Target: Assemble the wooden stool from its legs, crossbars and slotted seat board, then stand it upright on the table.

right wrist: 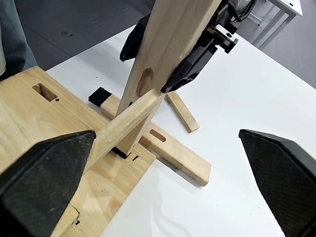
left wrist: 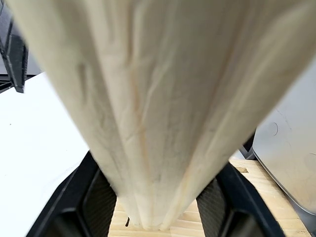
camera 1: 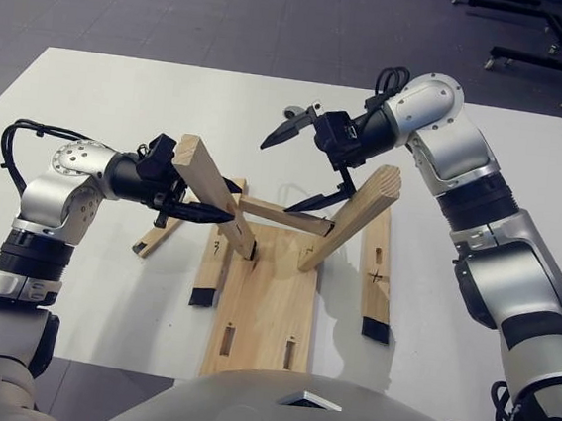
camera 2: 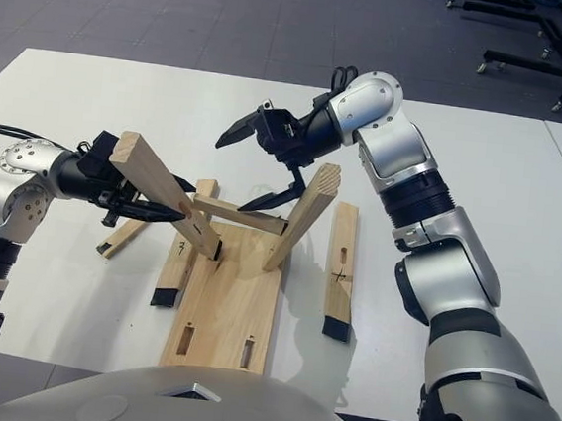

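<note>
Seat board: the seat board lies flat on the table, slots up; I read it as the base for building the stool upside down.
Left leg: the left leg stands in the board near its 11 o'clock corner; its top leans out toward 11 o'clock.
Left gripper: my left gripper is clamped on that leg about mid-height, a pad on each face; I judge it is steadying the leg for the joint.
Right leg: the right leg stands toward 1 o'clock, leaning outward; nothing grips it.
Crossbar: the crossbar spans between both legs; I cannot tell whether its ends are seated.
Right gripper: my right gripper hangs at 12 o'clock, fingers spread wide, holding nothing; the lower finger is near the crossbar.
Spares: a spare leg lies at 3 o'clock; a second spare leg lies just beside the 9 o'clock edge; a loose crossbar lies at 10 o'clock; I take these to be parts for the other side.
</note>
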Controlling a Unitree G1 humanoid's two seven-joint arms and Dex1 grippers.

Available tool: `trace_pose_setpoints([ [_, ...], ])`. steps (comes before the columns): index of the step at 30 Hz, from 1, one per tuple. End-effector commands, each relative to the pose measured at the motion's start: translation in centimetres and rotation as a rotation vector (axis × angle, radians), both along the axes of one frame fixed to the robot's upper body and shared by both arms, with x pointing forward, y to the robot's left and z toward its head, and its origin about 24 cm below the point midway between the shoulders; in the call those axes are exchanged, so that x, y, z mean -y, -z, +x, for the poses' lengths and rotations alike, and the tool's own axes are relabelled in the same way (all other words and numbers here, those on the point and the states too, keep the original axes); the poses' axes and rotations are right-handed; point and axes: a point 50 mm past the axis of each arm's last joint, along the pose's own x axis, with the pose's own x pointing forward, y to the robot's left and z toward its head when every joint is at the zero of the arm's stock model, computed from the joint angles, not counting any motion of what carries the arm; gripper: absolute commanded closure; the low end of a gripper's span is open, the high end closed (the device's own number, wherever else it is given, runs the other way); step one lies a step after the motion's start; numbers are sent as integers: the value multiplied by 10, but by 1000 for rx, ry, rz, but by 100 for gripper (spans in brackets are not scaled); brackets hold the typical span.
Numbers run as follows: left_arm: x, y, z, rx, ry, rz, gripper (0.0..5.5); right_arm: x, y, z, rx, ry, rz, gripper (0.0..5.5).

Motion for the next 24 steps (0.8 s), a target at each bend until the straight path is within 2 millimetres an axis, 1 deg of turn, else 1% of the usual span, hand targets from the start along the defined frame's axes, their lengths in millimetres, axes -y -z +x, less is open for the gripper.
trace_pose_setpoints([
  [1, -18, 43, -20, -232, -11, 159, 347, -5, -7, 5, -36, 8, 82, 10],
  [3, -18, 44, -20, -236, -3, 162, 347, -6, -7, 13, -4, 58, 86, 10],
  [7, -16, 44, -21, -237, 11, 164, 347, -10, 4, 19, 27, 94, 46, 10],
  [10, -16, 44, -21, -237, 15, 165, 347, -15, 11, 20, 42, 94, 18, 10],
  [16, -15, 44, -20, -235, 17, 165, 347, -23, 21, 15, 1, 28, -37, 10],
  [20, -15, 44, -20, -232, 16, 163, 347, -27, 20, 10, -50, -13, -30, 10],
  [24, -15, 45, -21, -234, 14, 162, 347, -26, 12, 3, -101, -47, -5, 10],
])
